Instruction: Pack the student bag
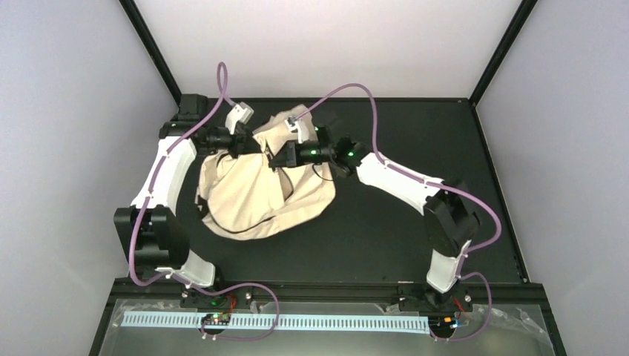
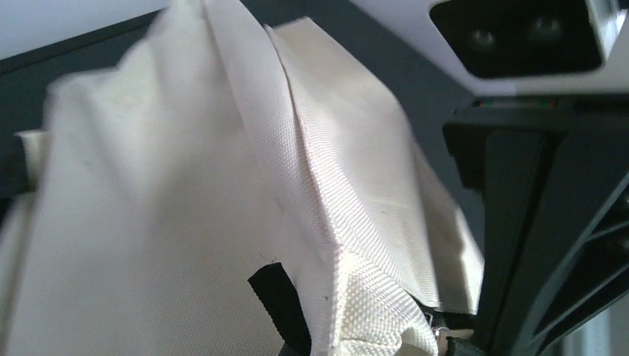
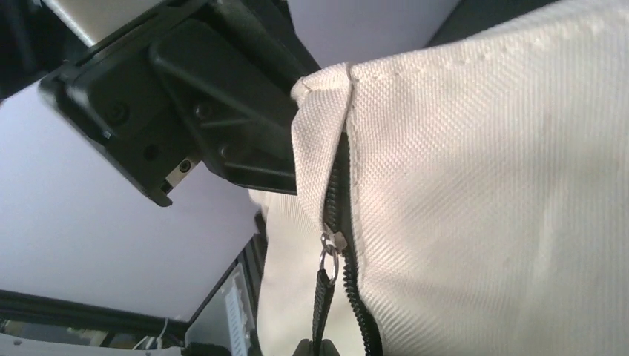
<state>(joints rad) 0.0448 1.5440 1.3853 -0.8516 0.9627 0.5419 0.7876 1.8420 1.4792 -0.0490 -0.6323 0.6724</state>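
Two grippers should pull against each other here: the left gripper anchoring the fabric taut while the right gripper draws the zipper pull straight along the teeth. Both are clamped fully closed, left on the cream edge by the zip's end, right seemingly on the pull tab. The student bag slumps on the left half of the desk, far end lifted.

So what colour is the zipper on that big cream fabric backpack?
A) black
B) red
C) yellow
A: the right wrist view shows black zipper teeth running down the big cream fabric backpack.
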